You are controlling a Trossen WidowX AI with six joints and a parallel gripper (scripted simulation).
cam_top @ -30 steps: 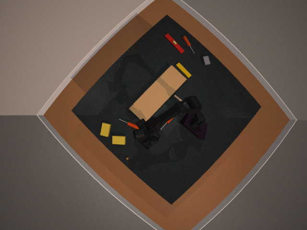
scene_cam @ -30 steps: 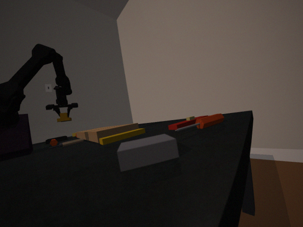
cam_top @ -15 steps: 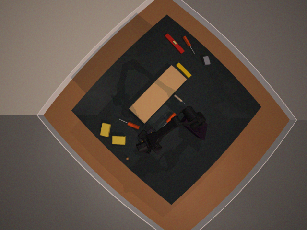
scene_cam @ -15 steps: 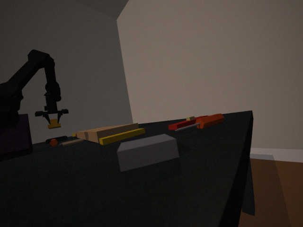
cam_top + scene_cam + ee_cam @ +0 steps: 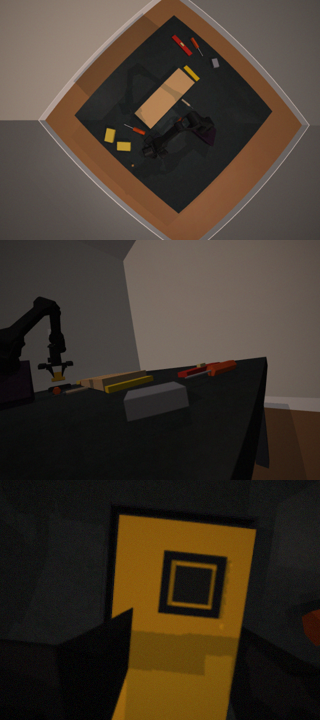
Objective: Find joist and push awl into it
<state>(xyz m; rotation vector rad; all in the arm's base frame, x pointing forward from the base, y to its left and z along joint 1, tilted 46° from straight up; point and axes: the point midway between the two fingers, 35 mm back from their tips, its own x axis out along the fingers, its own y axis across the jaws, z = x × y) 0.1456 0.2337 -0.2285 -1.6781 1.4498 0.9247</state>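
Observation:
My gripper [image 5: 151, 151] [image 5: 57, 372] [image 5: 177, 620] is shut on the yellow stud finder [image 5: 58, 378] [image 5: 145, 580], which has a dark square mark on its face. It hangs a short way above the dark tray [image 5: 64, 385], whose rim [image 5: 113, 555] frames the stud finder in the wrist view. In the top view the arm hides the tray. The tan floor panel [image 5: 165, 96] [image 5: 113, 378] lies at the mat's middle. The awl [image 5: 186, 103] [image 5: 74, 390], with a pale handle and thin tip, lies beside the panel's right edge.
An orange screwdriver [image 5: 138, 130] lies left of the gripper, and another [image 5: 56, 390] [image 5: 312, 627] lies by the tray. A yellow bar [image 5: 191, 73], red level [image 5: 181, 45], third screwdriver [image 5: 195, 43] and grey block [image 5: 215, 62] [image 5: 155, 400] lie beyond the panel. Two yellow blocks [image 5: 110, 135] [image 5: 123, 146] lie at the left.

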